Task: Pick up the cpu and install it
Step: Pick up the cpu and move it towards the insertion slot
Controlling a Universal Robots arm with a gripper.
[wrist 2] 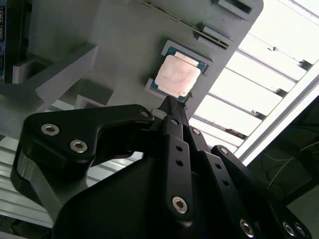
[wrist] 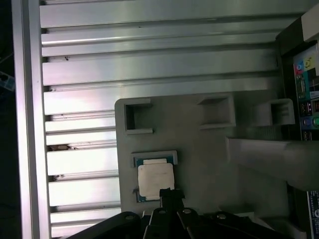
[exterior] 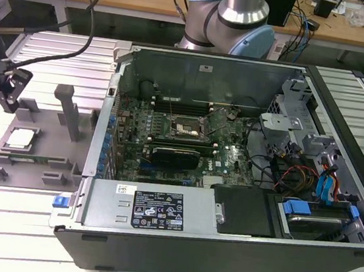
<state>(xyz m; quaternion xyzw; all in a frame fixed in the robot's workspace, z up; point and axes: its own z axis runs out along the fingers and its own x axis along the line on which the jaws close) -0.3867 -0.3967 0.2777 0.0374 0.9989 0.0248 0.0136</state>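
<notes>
- At the exterior view's left, a grey holder plate (exterior: 45, 126) lies on the slatted tabletop (exterior: 24, 229), just beside the open computer case (exterior: 221, 247).
- The cpu (exterior: 21, 137) sits flat in a shallow framed pocket near the plate's left edge, shiny lid up and not yet lifted.
- The tool (wrist 2: 170, 102) hovers over it. In the second wrist view its tips are drawn narrow with no gap I can make out. They hold nothing and point at one edge of the chip; I can't tell whether they touch it.
- I'd judge the chip to be light and stiff, with a slick metal lid that gives little purchase and a delicate underside.
- The safest hold looks to be two opposite edges of its thin board, kept level. The pocket's raised rim leaves little room there.
- Further right, inside the case, the socket frame (exterior: 184, 129) sits near the middle of the board.
</notes>
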